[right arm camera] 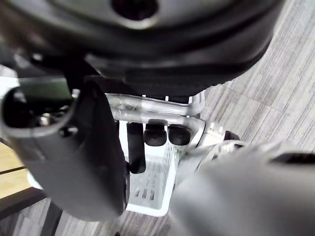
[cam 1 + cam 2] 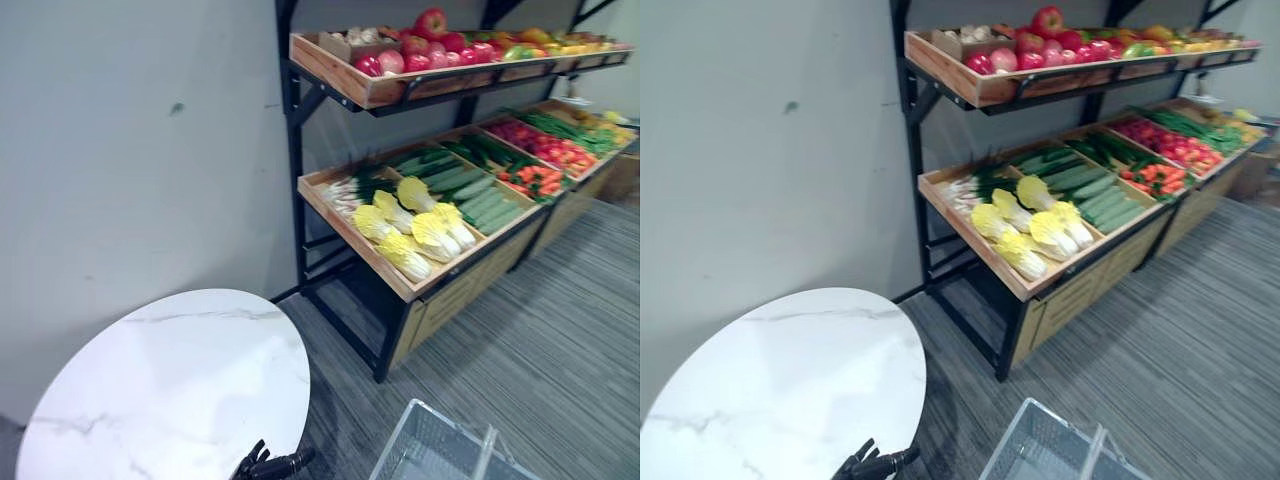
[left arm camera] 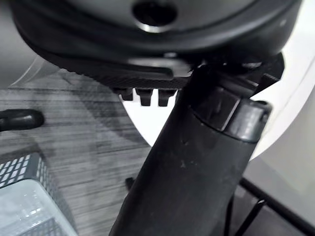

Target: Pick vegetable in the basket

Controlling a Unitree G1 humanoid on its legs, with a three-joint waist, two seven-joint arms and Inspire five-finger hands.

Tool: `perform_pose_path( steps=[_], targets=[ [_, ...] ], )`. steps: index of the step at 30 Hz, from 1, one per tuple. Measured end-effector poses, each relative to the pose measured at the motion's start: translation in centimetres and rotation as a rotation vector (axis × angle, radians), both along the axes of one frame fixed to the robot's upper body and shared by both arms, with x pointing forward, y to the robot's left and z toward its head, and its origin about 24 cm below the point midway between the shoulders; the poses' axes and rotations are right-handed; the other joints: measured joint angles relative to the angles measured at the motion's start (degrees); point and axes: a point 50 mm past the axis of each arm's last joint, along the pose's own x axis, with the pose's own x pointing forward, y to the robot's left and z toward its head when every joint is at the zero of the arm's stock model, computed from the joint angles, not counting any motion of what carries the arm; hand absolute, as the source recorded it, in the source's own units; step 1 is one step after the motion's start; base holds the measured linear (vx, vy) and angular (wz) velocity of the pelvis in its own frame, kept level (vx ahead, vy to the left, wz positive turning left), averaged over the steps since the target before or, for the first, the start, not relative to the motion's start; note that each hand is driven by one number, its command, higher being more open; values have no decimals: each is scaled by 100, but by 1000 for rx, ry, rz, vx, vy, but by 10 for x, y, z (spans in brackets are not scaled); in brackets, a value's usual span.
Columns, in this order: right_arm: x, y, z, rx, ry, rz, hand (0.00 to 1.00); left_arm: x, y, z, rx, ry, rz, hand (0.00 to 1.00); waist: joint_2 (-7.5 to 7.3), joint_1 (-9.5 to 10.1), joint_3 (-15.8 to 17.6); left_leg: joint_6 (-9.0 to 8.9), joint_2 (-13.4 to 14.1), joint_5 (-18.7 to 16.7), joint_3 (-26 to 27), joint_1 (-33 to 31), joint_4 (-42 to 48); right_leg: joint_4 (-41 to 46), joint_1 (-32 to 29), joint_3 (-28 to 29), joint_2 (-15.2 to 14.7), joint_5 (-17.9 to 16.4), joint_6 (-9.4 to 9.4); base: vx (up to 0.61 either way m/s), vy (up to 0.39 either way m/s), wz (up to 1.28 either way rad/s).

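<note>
We note right robot hand [image 1: 162,73] clamped on basket handle [image 1: 147,110], fingers [image 1: 155,133] curled round bar. Basket [image 2: 430,450] low in front of us, over grey carpet floor [image 2: 560,350]. Left robot hand [image 2: 268,464] just beside edge of round white worktop [image 2: 170,390], loose, holding nothing. Vegetables lie on lower shelf [image 2: 350,235], well apart from basket: yellow cabbages [image 2: 415,235] nearest, cucumbers [image 2: 470,190] behind them. Red apples [image 2: 430,50] on upper shelf [image 2: 330,70].

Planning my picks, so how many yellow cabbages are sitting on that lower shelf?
6 cabbages, all at the left end of the lower shelf: three toward the wall, three toward the front edge. More could be hidden underneath.
</note>
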Motion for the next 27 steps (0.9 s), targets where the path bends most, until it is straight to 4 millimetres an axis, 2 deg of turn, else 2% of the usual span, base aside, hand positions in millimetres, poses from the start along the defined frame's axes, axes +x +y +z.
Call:
perform_pose_path(
  steps=[2, 6, 10, 17, 20, 23, 24, 25, 26, 27],
  targets=[
    [2, 9, -1, 11, 5, 45, 0, 1, 4, 0, 8, 2, -1, 100, -93, 87, -37, 18, -80, 2, 272, 232, -223, -161, 33, -394, -225, 33, 50, 159, 128, -54],
    [0, 3, -1, -10, 12, 67, 0, -3, -3, -3, -15, 41, -36, 100, 59, 75, -95, 103, -205, 88, 316, 440, -601, -446, 134, -678, -373, 135, 192, 155, 60, -7],
    [-6, -5, 0, -41, 34, 96, 0, -11, -6, -7, -38, 75, -19, 100, 224, 85, -192, 49, -175, 177, 312, 783, -1020, -520, 286, -894, -319, 149, 189, 114, -35, -2],
    [-6, -4, -1, -34, 34, 92, 0, -10, -8, -7, -38, 72, -59, 100, 238, 88, -196, -33, -5, 259, 329, 950, -1240, -621, 343, -1110, -188, 242, 60, 4, -46, -3],
    [-6, -2, -1, -23, 30, 72, 0, -10, -8, -6, -32, 71, -88, 100, 221, 91, -181, -46, 79, 265, 587, 1078, -1278, -648, 334, -1091, -67, 350, 38, -74, -34, -47],
    [-1, -1, 0, -17, 8, 56, 0, -6, -8, -6, -36, 61, -69, 100, 256, 109, -132, -53, 227, 259, 1126, 1144, -1198, -633, 125, -1404, 128, 704, 41, -115, -51, -96],
    [4, 2, 2, -12, -18, 57, 0, -5, -6, -5, -42, 55, -29, 100, 255, 154, -78, -22, 327, 257, 1468, 1109, -1061, -828, 63, -1598, 225, 1061, -18, -119, -58, -126],
    [6, 4, 2, -8, -26, 59, 0, -8, -4, -6, -47, 59, -1, 100, 300, 216, -73, 36, 442, 256, 1641, 1072, -1009, -975, 81, -1706, 215, 1165, -55, -143, -131, -166],
    [13, 4, 4, -19, -52, 57, 0, -7, 1, -5, -53, 43, 59, 100, 254, 259, 8, 35, 510, 253, 1953, 1100, -988, -282, -197, -2363, 148, 695, -409, -96, -138, -137],
    [15, -2, 6, -39, -75, 31, 0, -8, 3, -4, -56, 38, 90, 100, 208, 235, 22, -5, 508, 252, 2201, 1153, -906, 1096, -525, -3190, -203, 16, -468, -57, -114, -114]
  ],
)
